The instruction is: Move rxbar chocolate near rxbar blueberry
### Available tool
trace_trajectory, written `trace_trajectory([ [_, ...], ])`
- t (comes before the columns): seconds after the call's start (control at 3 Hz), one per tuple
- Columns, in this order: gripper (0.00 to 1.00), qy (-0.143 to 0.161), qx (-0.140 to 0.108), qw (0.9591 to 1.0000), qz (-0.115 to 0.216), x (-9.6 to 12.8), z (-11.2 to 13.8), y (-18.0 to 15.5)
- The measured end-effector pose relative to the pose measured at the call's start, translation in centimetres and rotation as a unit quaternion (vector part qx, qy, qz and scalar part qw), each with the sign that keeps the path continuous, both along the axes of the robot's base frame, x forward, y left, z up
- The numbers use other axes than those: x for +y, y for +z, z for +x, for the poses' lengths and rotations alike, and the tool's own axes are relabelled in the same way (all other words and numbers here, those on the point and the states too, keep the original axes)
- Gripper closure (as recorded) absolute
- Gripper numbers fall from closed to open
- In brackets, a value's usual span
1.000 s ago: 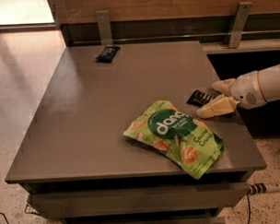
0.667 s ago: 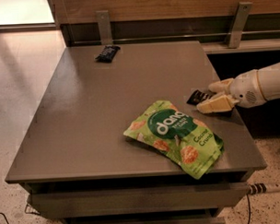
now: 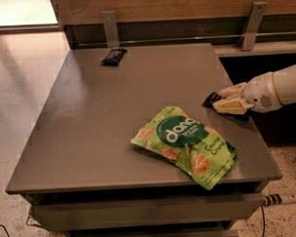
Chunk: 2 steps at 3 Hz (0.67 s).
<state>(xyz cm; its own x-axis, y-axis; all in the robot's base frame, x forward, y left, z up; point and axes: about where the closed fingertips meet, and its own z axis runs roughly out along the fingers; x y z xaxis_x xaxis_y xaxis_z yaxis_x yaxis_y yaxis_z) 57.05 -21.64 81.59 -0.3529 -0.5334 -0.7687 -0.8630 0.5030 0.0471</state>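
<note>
Reaching in just right of the green bag [image 3: 188,141], the pincer [image 3: 218,100] sits on the rxbar chocolate [image 3: 208,100], whose dark end pokes out leftward; the pincer is clenched. The rxbar blueberry [image 3: 113,56] lies well beyond the bag, far-left on the surface [image 3: 89,122].

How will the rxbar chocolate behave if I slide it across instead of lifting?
The rxbar chocolate is slim and pinched in the gripper at the right edge of the table, so it probably slides without rolling or tipping. Its small size suggests it is light; a push off-centre may spin it.
</note>
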Motion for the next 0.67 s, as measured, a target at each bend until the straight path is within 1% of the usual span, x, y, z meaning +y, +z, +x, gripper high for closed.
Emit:
trace_trajectory([
  [0.33, 1.00, 0.000, 0.000, 1.0000, 0.000, 0.0, 0.0, 0.0],
  [0.67, 1.00, 0.019, -0.028, 0.9994, -0.011, 0.5, 2.1, 3.3],
])
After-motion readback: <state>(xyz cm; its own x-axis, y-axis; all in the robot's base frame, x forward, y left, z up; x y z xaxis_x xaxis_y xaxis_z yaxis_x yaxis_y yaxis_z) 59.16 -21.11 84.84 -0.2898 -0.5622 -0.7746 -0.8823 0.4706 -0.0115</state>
